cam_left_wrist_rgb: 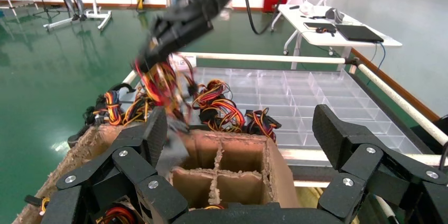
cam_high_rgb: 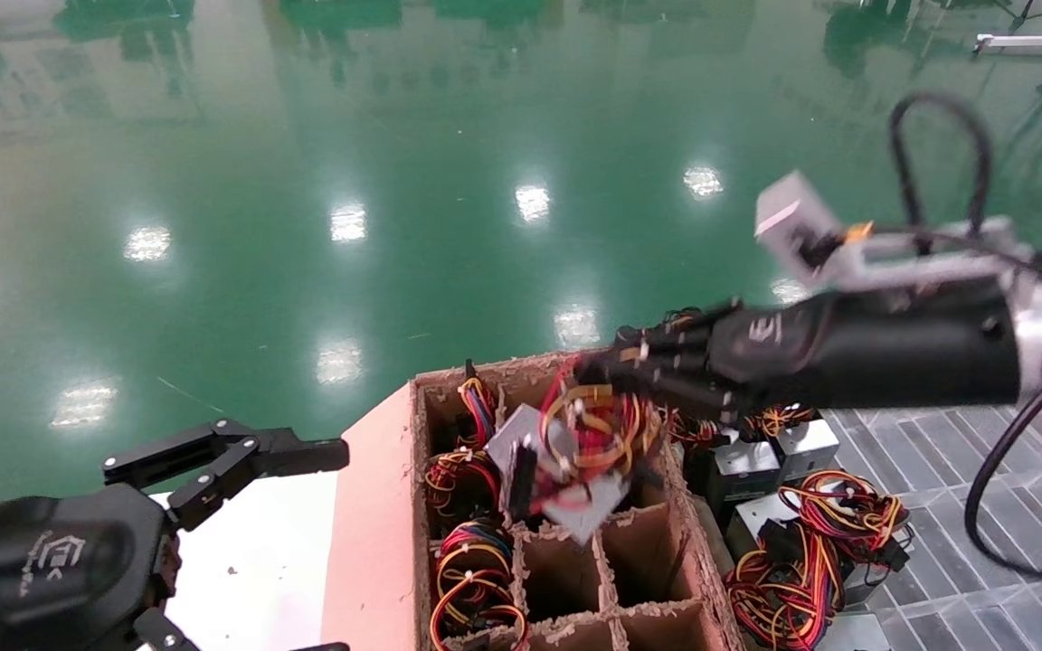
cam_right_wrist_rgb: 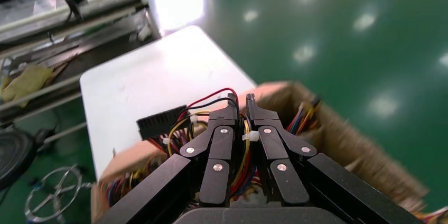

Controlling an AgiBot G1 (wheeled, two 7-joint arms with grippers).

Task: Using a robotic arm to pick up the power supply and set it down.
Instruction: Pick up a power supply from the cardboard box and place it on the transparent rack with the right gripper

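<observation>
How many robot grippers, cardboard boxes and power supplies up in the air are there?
Robot grippers: 2, the left gripper and the right gripper
Cardboard box: 1
Power supply hanging by its wires from the right gripper: 1
Total: 4

One cardboard divider box (cam_high_rgb: 376, 542). One clear compartment tray (cam_high_rgb: 982, 506). Two grippers: left (cam_high_rgb: 304, 457), right (cam_high_rgb: 611, 362). One lifted power supply (cam_high_rgb: 566, 452).
</observation>
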